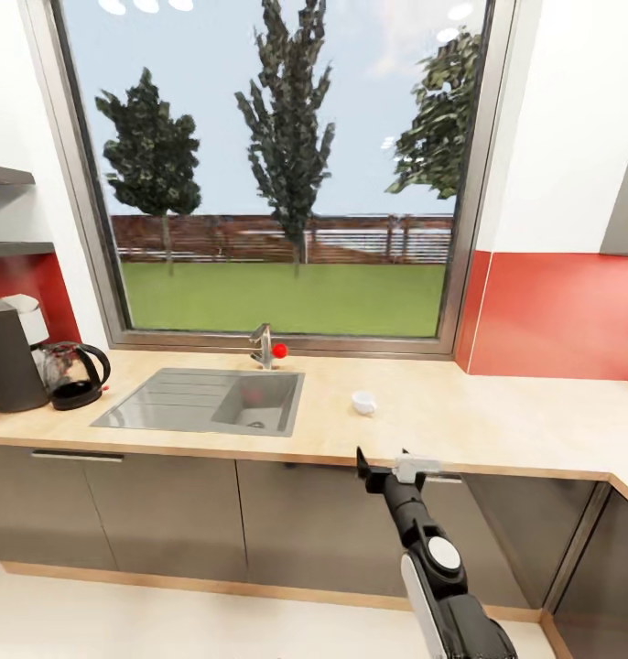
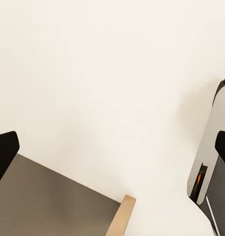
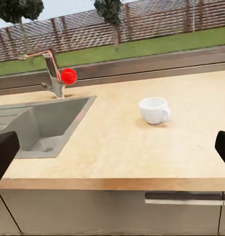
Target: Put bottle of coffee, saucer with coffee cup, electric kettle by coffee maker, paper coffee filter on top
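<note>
- My right pincer (image 1: 387,464) hangs just short of the tabletop's (image 1: 497,412) front edge, in front of the cabinet doors, jaws spread wide with nothing between them.
- From the right wrist, the coffee cup (image 3: 154,109) stands upright on bare wood to the right of the sink (image 3: 41,129), set back from the front edge; open tabletop lies all round it.
- The faucet (image 1: 262,346) with its red knob rises behind the sink, under the big window (image 1: 277,174).
- Left of the sink, the coffee maker (image 1: 10,352) stands on the tabletop with the electric kettle (image 1: 74,373) just beside it on the sink side.
- The left pincer (image 2: 112,147) shows two dark fingertips far apart over pale floor and a cabinet corner: open, empty.
- Red backsplash (image 1: 552,316) runs right of the window.
</note>
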`<state>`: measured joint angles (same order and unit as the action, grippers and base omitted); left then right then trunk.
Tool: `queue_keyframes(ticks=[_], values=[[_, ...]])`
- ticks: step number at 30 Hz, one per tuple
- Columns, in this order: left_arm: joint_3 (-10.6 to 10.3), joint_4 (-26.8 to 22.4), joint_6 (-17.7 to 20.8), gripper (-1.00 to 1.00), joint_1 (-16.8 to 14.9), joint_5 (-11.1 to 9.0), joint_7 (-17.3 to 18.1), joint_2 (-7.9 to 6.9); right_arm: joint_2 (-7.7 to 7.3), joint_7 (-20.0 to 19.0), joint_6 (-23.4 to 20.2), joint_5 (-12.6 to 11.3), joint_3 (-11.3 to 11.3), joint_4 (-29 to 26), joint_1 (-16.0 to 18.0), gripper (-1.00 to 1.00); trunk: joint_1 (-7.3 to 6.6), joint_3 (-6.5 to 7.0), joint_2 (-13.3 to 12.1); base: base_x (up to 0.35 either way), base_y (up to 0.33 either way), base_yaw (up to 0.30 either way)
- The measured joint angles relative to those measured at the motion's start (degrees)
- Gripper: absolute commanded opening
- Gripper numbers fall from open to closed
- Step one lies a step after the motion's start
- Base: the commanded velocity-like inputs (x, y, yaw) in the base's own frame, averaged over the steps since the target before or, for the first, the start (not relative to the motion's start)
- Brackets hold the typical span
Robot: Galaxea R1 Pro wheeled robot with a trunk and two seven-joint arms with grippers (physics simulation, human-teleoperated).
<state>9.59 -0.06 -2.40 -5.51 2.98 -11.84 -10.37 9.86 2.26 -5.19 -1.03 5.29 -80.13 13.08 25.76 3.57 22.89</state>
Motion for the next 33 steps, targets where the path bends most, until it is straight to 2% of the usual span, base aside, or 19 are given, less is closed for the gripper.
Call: queue_keyframes(ticks=[3, 6, 8, 9, 12, 14, 17, 23, 29, 33], values=[[-0.02, 0.04, -0.05, 1.00, 0.01, 0.07, 0.02, 0.00, 0.14, 0.57, -4.46, 0.01, -0.09, -1.50, 1.79, 1.00, 0.00, 0.00, -0.01, 0.000, 0.000, 0.000], [-0.07, 0.07, -0.08, 1.00, 0.01, 0.11, 0.03, 0.00, 0.14, 2.35, -7.00, 0.08, -0.16, -1.78, 6.57, 1.00, 0.00, 0.00, -0.01, 0.000, 0.000, 0.000], [-0.06, 0.07, -0.09, 1.00, 0.00, 0.11, 0.04, 0.00, 0.14, 5.03, -9.46, 0.13, -0.21, -1.09, 11.00, 1.00, 0.00, 0.01, -0.01, 0.000, 0.000, 0.000], [-0.04, 0.07, -0.09, 1.00, 0.00, 0.12, 0.05, 0.00, 0.14, 5.84, -10.37, 0.11, -0.23, -0.80, 12.17, 1.00, 0.00, 0.00, -0.01, 0.000, 0.000, 0.000], [-0.02, 0.00, -0.17, 1.00, 0.01, 0.12, 0.02, -0.01, 0.14, 9.26, -16.43, 0.11, -0.32, 1.35, 17.55, 1.00, 0.00, 0.00, -0.01, 0.000, 0.000, 0.000], [-0.06, -0.06, -0.21, 1.00, 0.01, 0.11, 0.07, -0.06, 0.14, 10.77, -22.30, 0.13, -0.61, 3.83, 22.00, 1.00, 0.00, 0.01, -0.01, 0.000, 0.000, 0.000], [-0.09, -0.09, -0.14, 1.00, 0.04, 0.06, 0.29, -0.08, 0.14, 11.54, -28.84, 0.16, -1.37, 7.67, 27.18, 1.00, 0.00, 0.01, -0.01, 0.000, 0.000, 0.000], [-0.03, 0.05, -0.02, 1.00, 0.01, 0.04, 0.42, -0.05, 0.14, 12.02, -36.38, 0.24, -2.48, 16.70, 35.59, 1.00, -0.02, 0.00, 0.00, 0.132, 0.000, 0.000], [-0.01, 0.18, 0.01, 1.00, 0.00, 0.04, 0.42, -0.05, 0.06, 12.14, -43.45, 0.18, -2.70, 18.26, 37.55, 1.00, -0.03, 0.00, 0.01, 0.304, 0.000, 0.000], [-0.02, 0.22, 0.05, 1.00, 0.01, 0.04, 0.31, -0.07, 0.02, 12.16, -44.93, 0.21, -2.71, 18.18, 37.72, 1.00, -0.03, 0.00, 0.01, 0.329, 0.000, 0.000]])
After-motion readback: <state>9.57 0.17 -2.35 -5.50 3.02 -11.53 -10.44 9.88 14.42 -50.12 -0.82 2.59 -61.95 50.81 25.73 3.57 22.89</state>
